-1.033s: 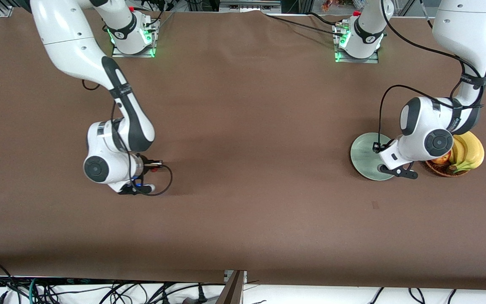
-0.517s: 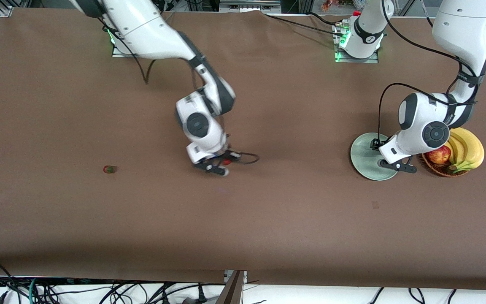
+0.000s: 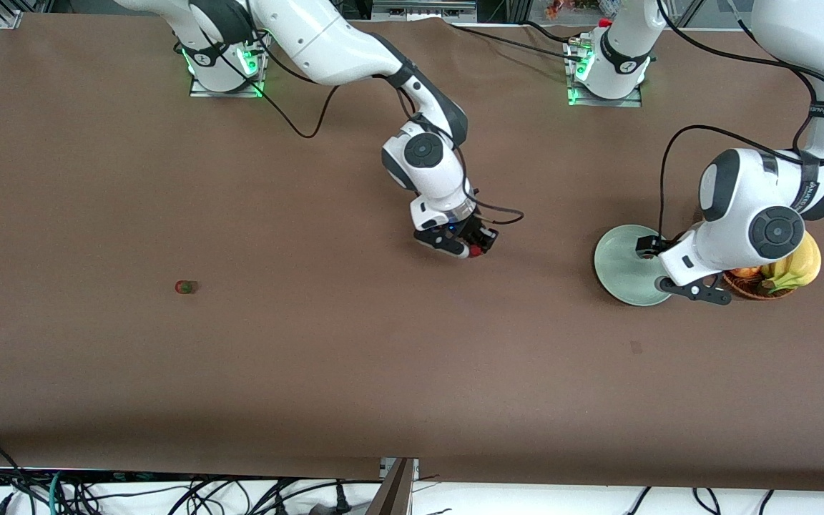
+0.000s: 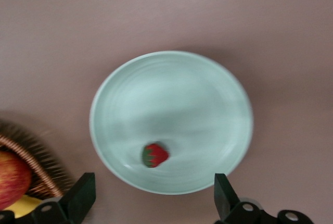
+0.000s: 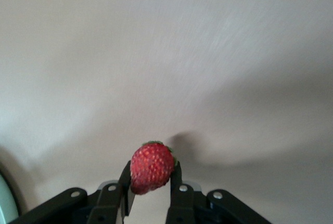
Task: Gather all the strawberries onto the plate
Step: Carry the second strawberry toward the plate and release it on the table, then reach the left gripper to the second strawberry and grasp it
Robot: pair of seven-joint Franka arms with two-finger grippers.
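My right gripper is shut on a red strawberry and holds it above the middle of the table, between the two arms. The right wrist view shows that berry pinched between the fingers. The pale green plate lies toward the left arm's end. My left gripper hangs open and empty over the plate's edge beside the basket. In the left wrist view a second strawberry lies in the plate. A third strawberry lies on the table toward the right arm's end.
A brown wicker basket with bananas stands right beside the plate, partly under the left arm. A red apple shows in the basket in the left wrist view. The table is covered by a brown cloth.
My right arm has swung from its end of the table toward the plate, carrying a strawberry and uncovering the one left on the table. The left gripper has shifted slightly toward the basket.
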